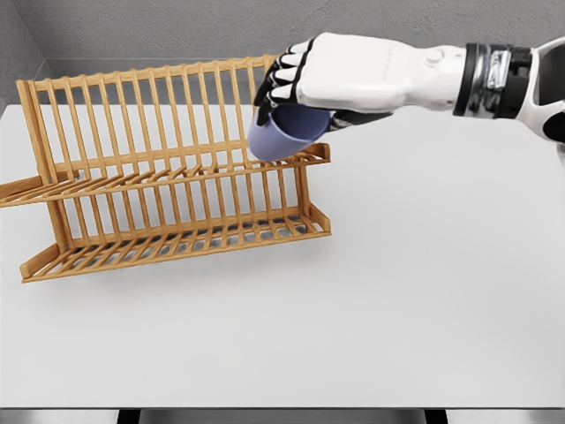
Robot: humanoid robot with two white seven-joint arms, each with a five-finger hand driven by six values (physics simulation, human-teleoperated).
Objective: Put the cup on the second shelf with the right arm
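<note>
Here the right hand (pixel 296 84) grips the blue cup (pixel 281 132), fingers curled over it. The cup tilts at the wooden rack's (pixel 168 168) upper shelf, at its three o'clock end, on the white table (pixel 397 309).

A white worktop (pixel 397 291) is filling most of the view, lying under soft, even light. A plain grey wall (pixel 159 26) is rising behind its far edge, meeting a second grey wall (pixel 16 53) at the left corner.
</note>
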